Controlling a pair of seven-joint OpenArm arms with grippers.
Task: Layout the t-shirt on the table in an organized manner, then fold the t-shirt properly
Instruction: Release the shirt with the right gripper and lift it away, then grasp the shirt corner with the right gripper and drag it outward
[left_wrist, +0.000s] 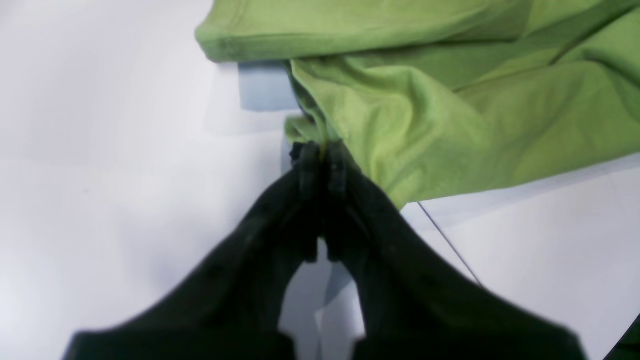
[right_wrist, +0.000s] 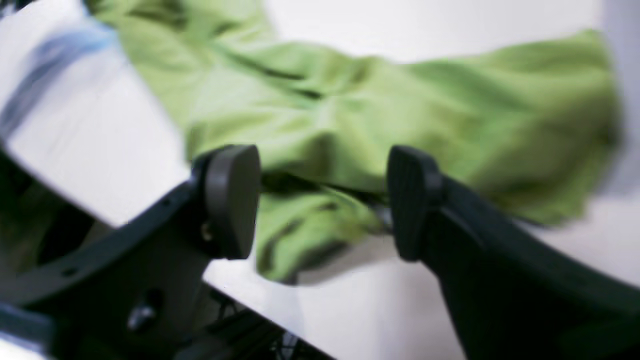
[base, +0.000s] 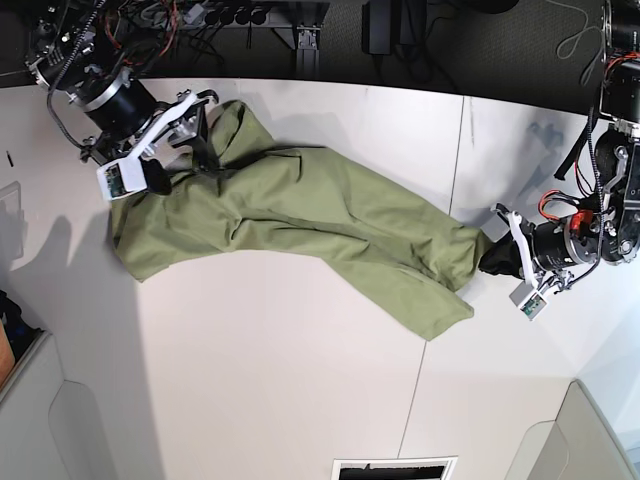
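Base view shows the white table (base: 300, 380) with the olive t-shirt (base: 300, 215) stretched in a wrinkled band across its far half: the layout step, I judge. At the shirt's far corner the right gripper (right_wrist: 322, 202) stands wide, holding nothing. At its opposite end the left gripper (left_wrist: 322, 160) pinches an edge. Next: regrasp and spread flat.

t-shirt (base: 300, 215): soft matt green cloth, wrinkled
table (base: 270, 380): smooth white panels, slight sheen
right gripper (right_wrist: 322, 202): matt black plastic pads
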